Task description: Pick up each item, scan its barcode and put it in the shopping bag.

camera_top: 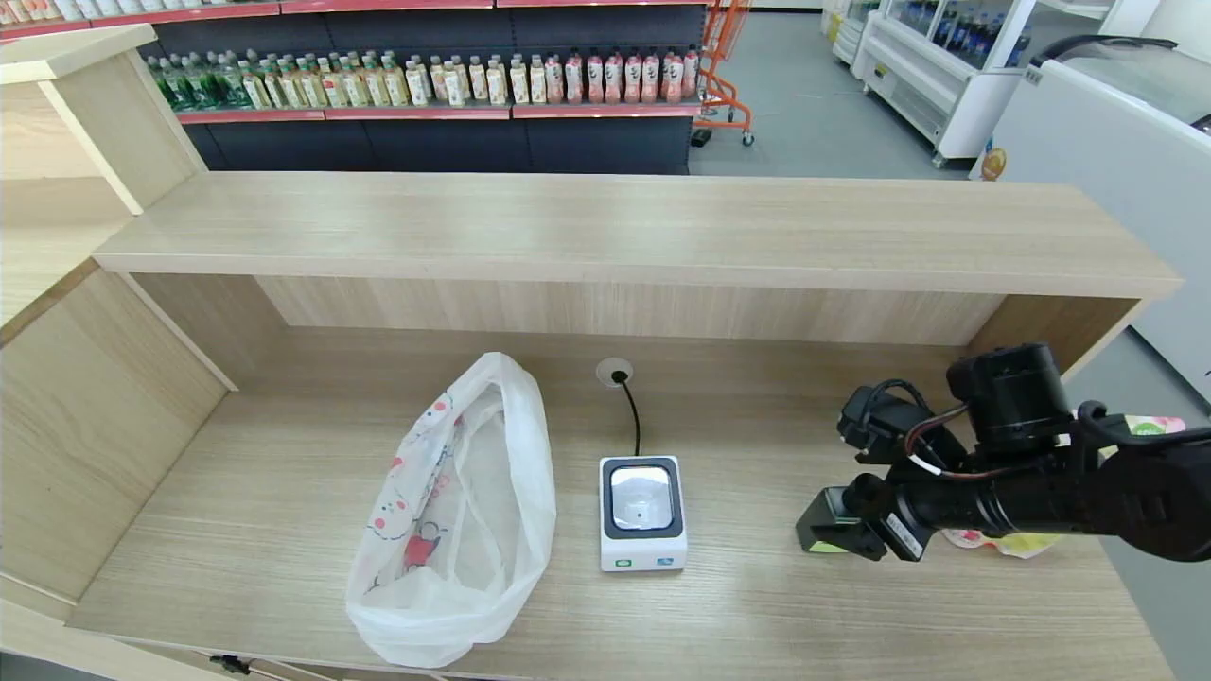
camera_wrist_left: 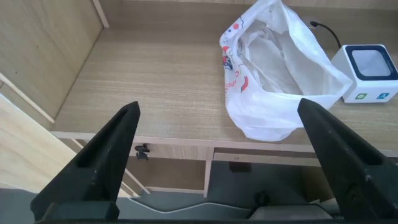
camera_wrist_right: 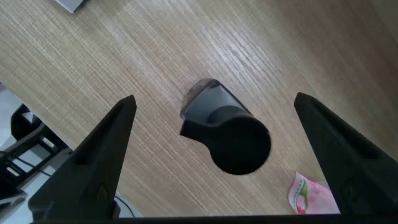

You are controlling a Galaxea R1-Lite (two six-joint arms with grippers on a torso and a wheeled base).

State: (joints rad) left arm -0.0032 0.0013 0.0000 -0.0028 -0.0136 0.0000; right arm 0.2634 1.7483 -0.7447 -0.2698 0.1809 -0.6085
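Observation:
A white plastic shopping bag (camera_top: 454, 511) (camera_wrist_left: 280, 81) lies open-mouthed on the wooden counter, left of a small white barcode scanner (camera_top: 643, 511) (camera_wrist_left: 370, 71). My right gripper (camera_top: 837, 534) (camera_wrist_right: 214, 102) hangs open, low over the counter to the right of the scanner. Straight beneath it, between its fingers (camera_wrist_right: 93, 168), lies a small black object with a greyish end (camera_wrist_right: 227, 134). A pink and green packet (camera_top: 1003, 545) (camera_wrist_right: 309, 196) is partly hidden under the right arm. Off the counter's front edge near the bag, my left gripper (camera_wrist_left: 219, 107) stands open and holds nothing.
The scanner's black cable (camera_top: 632, 416) runs back to a hole in the counter (camera_top: 615, 371). A raised wooden ledge (camera_top: 624, 232) closes the back and a wooden side wall (camera_top: 85, 416) the left. Bare counter lies between the scanner and the right gripper.

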